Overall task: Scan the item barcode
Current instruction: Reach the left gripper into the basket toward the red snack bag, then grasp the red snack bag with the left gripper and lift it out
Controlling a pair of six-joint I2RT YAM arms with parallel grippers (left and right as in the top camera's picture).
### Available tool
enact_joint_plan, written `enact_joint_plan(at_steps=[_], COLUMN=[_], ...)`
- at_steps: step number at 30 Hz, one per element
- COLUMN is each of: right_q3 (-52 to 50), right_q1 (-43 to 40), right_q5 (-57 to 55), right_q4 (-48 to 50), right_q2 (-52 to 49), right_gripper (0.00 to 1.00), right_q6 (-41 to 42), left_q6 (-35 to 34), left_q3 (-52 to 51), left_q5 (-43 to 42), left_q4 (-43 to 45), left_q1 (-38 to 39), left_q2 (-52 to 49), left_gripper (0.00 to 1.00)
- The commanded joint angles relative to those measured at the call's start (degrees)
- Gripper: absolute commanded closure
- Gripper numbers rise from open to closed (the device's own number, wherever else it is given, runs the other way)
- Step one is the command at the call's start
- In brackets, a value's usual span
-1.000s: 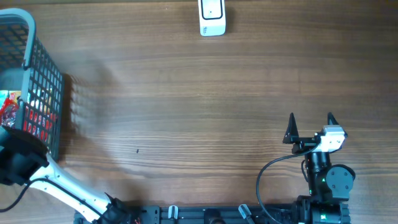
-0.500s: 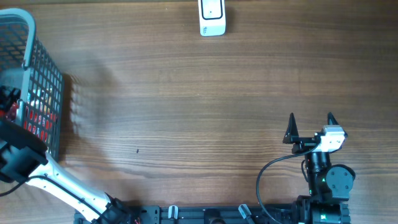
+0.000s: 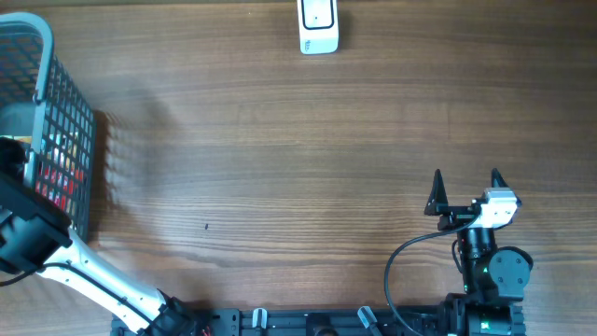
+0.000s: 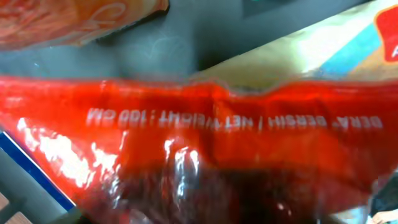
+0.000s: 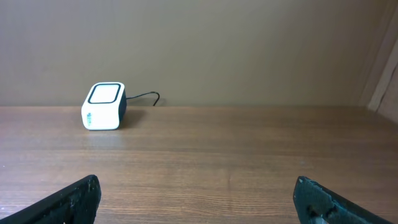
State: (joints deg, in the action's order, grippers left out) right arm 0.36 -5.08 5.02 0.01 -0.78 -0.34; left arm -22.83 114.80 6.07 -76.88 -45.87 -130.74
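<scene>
The red packet (image 4: 186,143) I am after lies inside the grey basket (image 3: 65,103) at the upper left of the overhead frame, where my left arm (image 3: 28,238) reaches in over the rim. In the left wrist view the packet fills about the lower two thirds of the picture, its glossy film very close to the lens, with a line of white weight print running upside down across the middle. An orange pack (image 4: 74,22) shows at the upper left of that view and a tan pack (image 4: 323,50) at the upper right, the tan one partly under the red one.

My left fingers do not show in either view, so I cannot tell whether they are spread or already pinching the film. My right fingers (image 3: 436,196) stand wide apart with nothing between them, low at the right of the overhead frame. They are well apart from the white scanner (image 3: 318,26) at the top centre of the worktop (image 3: 280,159).

I judge the packet to be light, soft and slippery. It is thin shiny film that will crumple and slide rather than hold a shape, and whatever is inside may crush under a hard squeeze. The flat band along the upper edge, just above the print, looks like the stiffest place to pinch. I see no barcode on this face, so a hold at the edge should leave both broad faces free to turn toward the scanner.
</scene>
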Motion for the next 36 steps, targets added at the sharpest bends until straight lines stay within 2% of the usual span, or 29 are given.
enact_joint_plan(at_steps=[1,2,3,4,10,12,15,18,21,23,25,28,31,33,36], right_q3=[-0.1,-0.1,-0.1,-0.1,-0.1,-0.1,-0.1,-0.1,-0.1,-0.1,-0.1,-0.1,-0.1,-0.1,-0.1], right_q1=[-0.2,-0.2,-0.2,-0.2,-0.2,-0.2,-0.2,-0.2,-0.2,-0.2,-0.2,-0.2,-0.2,-0.2,-0.2], right_q5=[-0.6,-0.6,-0.6,-0.6,-0.6,-0.6,-0.6,-0.6,-0.6,-0.6,-0.6,-0.6,-0.6,-0.6,-0.6], right_q4=[0.1,0.1,0.1,0.1,0.1,0.1,0.2,0.1,0.2,0.1,0.1,0.1,0.1,0.2,0.1], right_q2=[0.3,0.3,0.3,0.3,0.3,0.3,0.3,0.3,0.3,0.3,0.3,0.3,0.3,0.3,0.3], right_gripper=[0.0,0.0,0.0,0.0,0.0,0.0,0.0,0.0,0.0,0.0,0.0,0.0,0.0,0.0,0.0], right_q6=[-0.8,-0.8,-0.8,-0.8,-0.8,-0.8,-0.8,-0.8,-0.8,-0.8,-0.8,-0.8,-0.8,-0.8,-0.8], left_q6=[-0.3,-0.4,-0.4,-0.3,-0.4,-0.4,-0.4,-0.4,-6.6,-6.6,-6.0,-5.9,-5.9,-5.9,-5.9], left_q3=[-0.5,-0.4,-0.2,0.5,11.3,17.1,21.7,21.7,21.7,21.7,21.7,20.2,14.8,10.8,2.9], left_q5=[-0.3,-0.3,-0.3,-0.5,-1.1,-4.3,-14.8,-26.6,-41.8,-47.2,-46.8,-41.1,-25.9,-18.4,-13.6], left_q4=[0.2,0.2,0.0,-0.3,-5.2,-6.8,-5.7,-1.8,-0.1,-2.3,-5.2,-7.9,-7.8,-7.6,-5.2], left_q1=[-0.3,-0.3,-0.3,-0.3,-0.3,-0.3,-0.3,-0.3,0.2,3.0,6.5,19.8,37.3,44.9,54.9], left_q2=[-0.6,-0.6,-0.5,-0.2,5.6,9.0,16.3,22.6,27.8,28.8,28.7,26.8,23.1,20.4,15.0], left_gripper=[0.54,0.55,0.62,0.76,0.82,0.94,0.96,0.96,0.96,0.96,0.96,0.96,0.96,0.96,0.93])
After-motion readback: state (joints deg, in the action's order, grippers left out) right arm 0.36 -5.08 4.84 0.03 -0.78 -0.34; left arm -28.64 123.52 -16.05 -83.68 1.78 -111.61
